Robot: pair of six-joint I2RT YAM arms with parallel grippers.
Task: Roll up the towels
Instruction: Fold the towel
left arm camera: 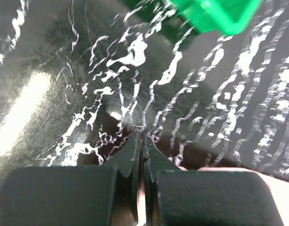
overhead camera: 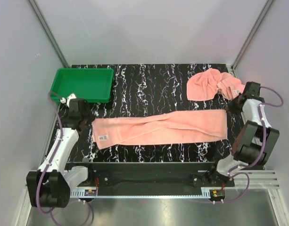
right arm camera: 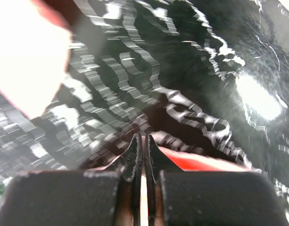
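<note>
Stretching left to right across the desk (overhead camera: 149,80), the flat towel (overhead camera: 158,127) sets the coming move: its long axis runs from one arm to the other, so a roll would travel along that line. At far left stands one green tray (overhead camera: 57,84). Near it, the left tool (overhead camera: 84,117) sits just beside the towel's labelled left end. It is clenched, and whether any cloth is pinched I cannot tell. Two towels lie here: the flat one mid-desk and a bunched towel (overhead camera: 210,84) in the far right corner. The right tool (overhead camera: 230,106), one of two, is also clenched. It sits at the flat towel's upper right corner, between both towels; a grip there looks likely but is not plain.
</note>
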